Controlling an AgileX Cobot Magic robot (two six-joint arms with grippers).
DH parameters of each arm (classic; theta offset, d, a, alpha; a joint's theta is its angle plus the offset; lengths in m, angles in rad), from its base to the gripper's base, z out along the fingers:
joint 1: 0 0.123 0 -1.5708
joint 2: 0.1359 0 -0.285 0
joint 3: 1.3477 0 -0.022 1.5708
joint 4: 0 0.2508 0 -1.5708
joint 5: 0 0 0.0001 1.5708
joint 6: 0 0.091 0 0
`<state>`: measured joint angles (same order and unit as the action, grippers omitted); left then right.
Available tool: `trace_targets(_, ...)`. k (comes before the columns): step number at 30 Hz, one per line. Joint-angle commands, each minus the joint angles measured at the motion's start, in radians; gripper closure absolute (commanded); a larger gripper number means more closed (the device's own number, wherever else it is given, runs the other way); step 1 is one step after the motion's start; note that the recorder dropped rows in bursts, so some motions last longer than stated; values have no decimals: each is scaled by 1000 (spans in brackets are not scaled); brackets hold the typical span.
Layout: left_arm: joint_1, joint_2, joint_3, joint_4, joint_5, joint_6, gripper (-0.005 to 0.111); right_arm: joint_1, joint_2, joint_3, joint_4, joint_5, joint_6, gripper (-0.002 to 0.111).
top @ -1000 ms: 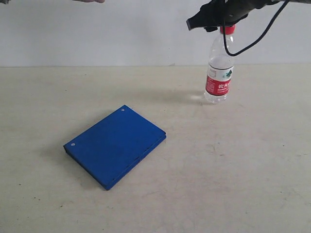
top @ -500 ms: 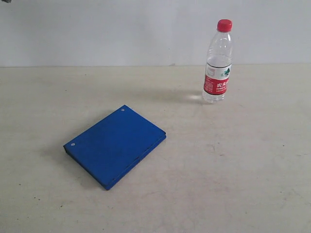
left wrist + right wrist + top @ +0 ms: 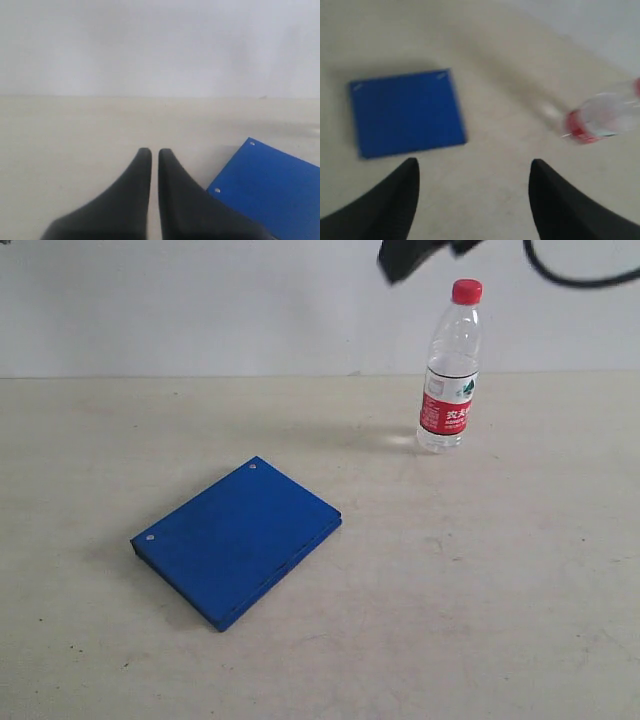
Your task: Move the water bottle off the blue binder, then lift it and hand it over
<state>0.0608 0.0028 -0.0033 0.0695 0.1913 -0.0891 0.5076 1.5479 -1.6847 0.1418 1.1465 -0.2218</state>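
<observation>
The water bottle stands upright on the table at the back right, well apart from the blue binder, which lies flat left of the middle. My right gripper hangs at the top edge, up and left of the red cap, touching nothing. Its wrist view shows the gripper open wide over bare table, with the binder and the blurred bottle beyond. My left gripper is shut and empty, well above the table, with a corner of the binder beside it.
The beige table stretches from a white wall at the back to the front. A black cable loops at the top right above the bottle.
A second ago my right gripper was at the bottle's cap. It then left the view and is now back at the top edge, left of the cap. The bottle stands free.
</observation>
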Motion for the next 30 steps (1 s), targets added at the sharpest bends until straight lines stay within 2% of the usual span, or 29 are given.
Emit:
trace_targets(1,-2,-3,3,-58,-56,-32,102,4,48,50,250,75,-114,51)
trace_targets(5,-2,-3,3,-436,-78,-304,102,2,92,146,253,64,-127,51)
trace_targets(8,-2,-3,3,-559,-50,-335,102,2,137,241,249,17,-88,51)
trace_targets(12,-2,-3,3,-612,42,-341,102,2,208,415,337,-98,-75,51)
trace_targets(15,-2,-3,3,-610,22,-331,102,2,258,508,562,-100,-196,51)
trace_targets(18,-2,-3,3,-604,-163,-296,102,2,268,525,781,-25,-372,51)
trace_targets(20,-4,-3,-63,-576,-268,-278,102,0,257,512,879,11,-444,51)
trace_targets(22,-4,-3,-157,-437,-242,-238,102,-2,254,495,933,11,-461,51)
trace_targets(25,-4,120,-283,-224,-74,-196,102,-2,261,490,969,-27,-456,51)
trace_targets(27,-4,260,-304,-188,-40,-130,102,-2,280,490,970,-66,-431,51)
trace_targets(30,-4,483,-318,-219,-44,-61,102,-2,314,490,975,-113,-412,51)
